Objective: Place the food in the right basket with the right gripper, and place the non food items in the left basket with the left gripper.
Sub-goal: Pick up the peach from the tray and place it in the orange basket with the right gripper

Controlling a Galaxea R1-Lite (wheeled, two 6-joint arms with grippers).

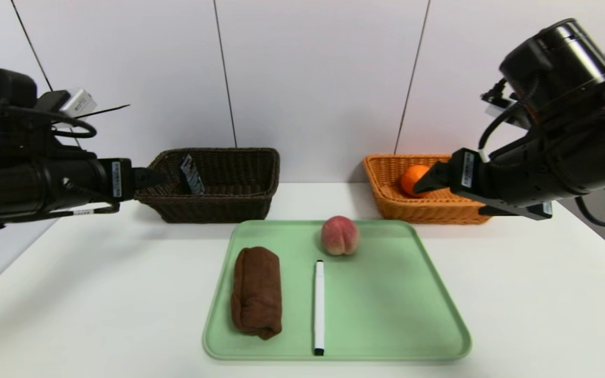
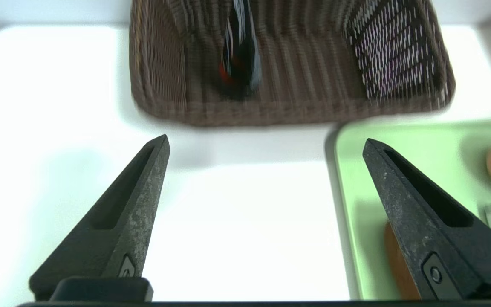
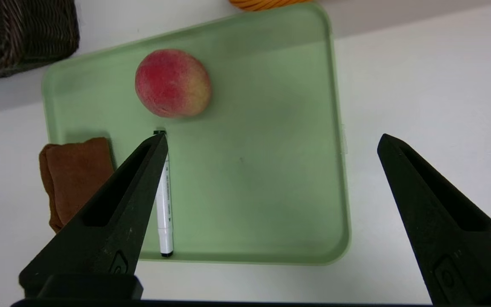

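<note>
Claw by claw, the head view had the left claw at the near left corner of the dark brown woven basket, and the right claw by the orange woven basket, overlapping it in the view. Inside the dark basket a patterned packet leaned in the left part; inside the orange one sat an orange fruit. Both baskets stood on the white surface, beyond a green tray. On the tray lay a folded brown cloth toward the left, a white marker with black ends near the middle, and a pink peach just beyond the marker, close to the far rim. The cloth, marker and peach were apart from one another.

The left wrist view showed the left claw spread wide, with nothing between its fingers. The dark basket and its packet were there too, along with part of the tray; one finger covered some of the cloth, and the peach and marker showed only in part.

The right wrist view showed the right claw also spread and holding nothing, one finger hiding parts of the cloth and marker. The peach rested on the tray in full sight.
</note>
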